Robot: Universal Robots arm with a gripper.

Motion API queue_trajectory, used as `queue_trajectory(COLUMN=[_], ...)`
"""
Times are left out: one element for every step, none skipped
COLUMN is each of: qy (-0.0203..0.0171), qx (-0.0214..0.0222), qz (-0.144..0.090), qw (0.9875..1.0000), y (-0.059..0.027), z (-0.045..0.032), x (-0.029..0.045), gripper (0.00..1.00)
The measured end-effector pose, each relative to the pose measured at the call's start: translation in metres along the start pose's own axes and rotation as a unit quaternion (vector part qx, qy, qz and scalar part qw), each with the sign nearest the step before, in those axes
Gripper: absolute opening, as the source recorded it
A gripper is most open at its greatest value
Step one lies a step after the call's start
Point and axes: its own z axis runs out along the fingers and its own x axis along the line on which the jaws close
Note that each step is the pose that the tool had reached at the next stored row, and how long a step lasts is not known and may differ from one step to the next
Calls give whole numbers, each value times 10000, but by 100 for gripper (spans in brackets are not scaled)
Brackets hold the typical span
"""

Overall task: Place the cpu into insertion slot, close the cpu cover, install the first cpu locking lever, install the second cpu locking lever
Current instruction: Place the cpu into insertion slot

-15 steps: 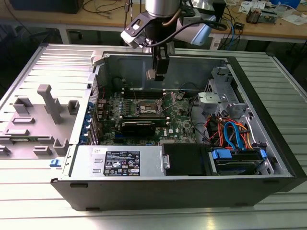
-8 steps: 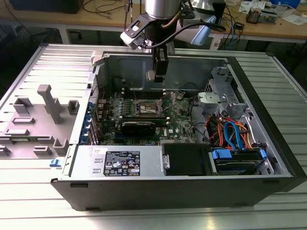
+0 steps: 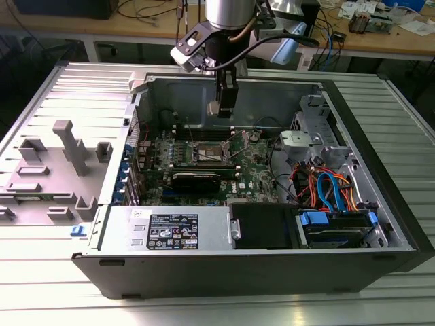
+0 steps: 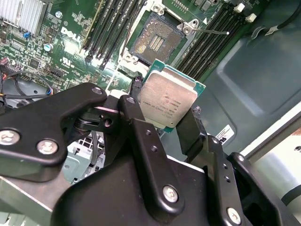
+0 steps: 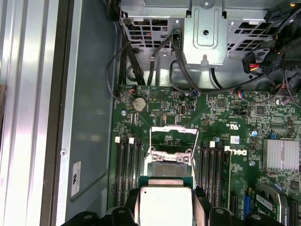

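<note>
The arm is set upright above the insertion slot, with the wrist turned straight down. The hand is hung clear above that slot, apart from it. In the second wrist view, its black fingers are clamped on opposite edges of the cpu.

Beneath me runs a table of ribbed silvery metal slats (they run across the exterior view from side to side). Directly on it lies an open black computer case, set on its side with its inside facing up. Touching the case on the exterior view's left, a grey side panel lies flat on the same slats, with grey plastic forms standing up from it. Beyond the table stands a wooden bench strewn with cables.
</note>
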Motion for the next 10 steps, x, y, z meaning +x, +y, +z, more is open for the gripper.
queue_trajectory(qy=[0,0,0,0,0,1,1,0,0,0], qx=[0,0,0,-1,0,0,-1,0,0,0], qz=[0,0,0,1,0,0,0,0,0,0], qw=[10000,10000,10000,10000,10000,10000,10000,10000,10000,10000], y=[0,0,0,0,0,0,0,-1,-1,-1], z=[0,1,3,6,8,11,15,19,22,25], x=[0,0,0,0,0,0,0,-1,-1,-1], gripper=[54,54,54,54,54,54,54,54,54,54])
